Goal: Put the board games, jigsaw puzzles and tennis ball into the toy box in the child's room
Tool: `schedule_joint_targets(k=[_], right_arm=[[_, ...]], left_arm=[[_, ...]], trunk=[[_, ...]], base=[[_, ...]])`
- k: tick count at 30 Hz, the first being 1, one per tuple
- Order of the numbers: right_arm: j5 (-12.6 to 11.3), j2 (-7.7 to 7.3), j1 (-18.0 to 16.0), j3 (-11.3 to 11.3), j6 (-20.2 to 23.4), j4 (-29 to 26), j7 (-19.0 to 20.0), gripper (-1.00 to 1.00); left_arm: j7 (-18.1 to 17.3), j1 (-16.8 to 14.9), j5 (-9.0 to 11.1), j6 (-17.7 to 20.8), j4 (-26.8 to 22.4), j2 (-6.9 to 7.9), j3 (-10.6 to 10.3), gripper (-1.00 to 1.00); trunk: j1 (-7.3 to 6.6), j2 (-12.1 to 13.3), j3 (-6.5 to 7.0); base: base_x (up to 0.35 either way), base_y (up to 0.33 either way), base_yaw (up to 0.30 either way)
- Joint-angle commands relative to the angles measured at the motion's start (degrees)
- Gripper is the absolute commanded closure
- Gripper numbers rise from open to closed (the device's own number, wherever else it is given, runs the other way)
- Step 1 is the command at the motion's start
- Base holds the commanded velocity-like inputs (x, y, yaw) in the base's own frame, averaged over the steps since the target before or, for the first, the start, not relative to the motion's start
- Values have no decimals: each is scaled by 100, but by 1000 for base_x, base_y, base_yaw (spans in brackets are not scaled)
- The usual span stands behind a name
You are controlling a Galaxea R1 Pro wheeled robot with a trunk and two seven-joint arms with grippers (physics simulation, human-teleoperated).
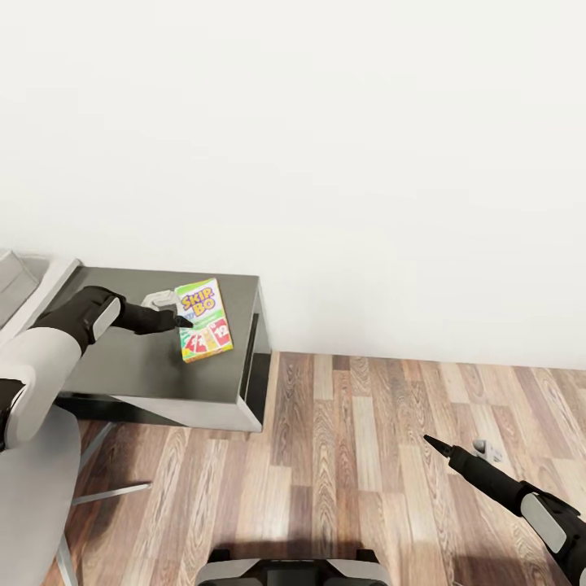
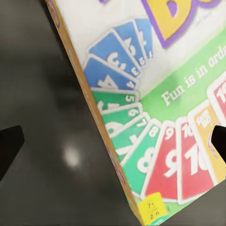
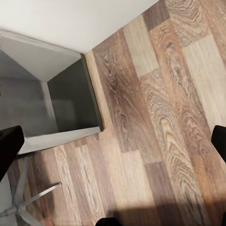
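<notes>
Board game [image 1: 204, 319], yellow-green with red cards on the cover, lies flat on dark grey side unit of table [image 1: 146, 374], near its back edge. Left gripper [image 1: 181, 322] hangs over the box's near-left edge, fingers [image 2: 10, 146] spread apart, one each side of that edge, gripping nothing. Right gripper [image 1: 434, 444] over wood floor [image 1: 366, 456], fingers [image 3: 9, 146] parted, empty.

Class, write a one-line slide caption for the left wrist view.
Open left gripper straddling the edge of the board game on the dark table.
</notes>
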Motion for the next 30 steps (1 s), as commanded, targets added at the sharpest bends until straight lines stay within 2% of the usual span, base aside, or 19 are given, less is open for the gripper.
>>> schedule_joint_targets(k=[1, 10, 30], right_arm=[[-44, 0, -2, -14, 57, -2, 16, -100], [-44, 0, -2, -14, 54, -4, 16, -100], [-45, 0, -2, -14, 51, -2, 16, -100]], left_arm=[[4, -3, 59, 36, -6, 4, -45, -100], [3, -3, 59, 35, -6, 1, -45, -100], [-2, -3, 60, 37, -6, 0, -46, -100]], trunk=[[4, -9, -7], [4, -9, -7], [4, -9, -7]], base=[[142, 103, 0], [168, 79, 0], [41, -3, 0]])
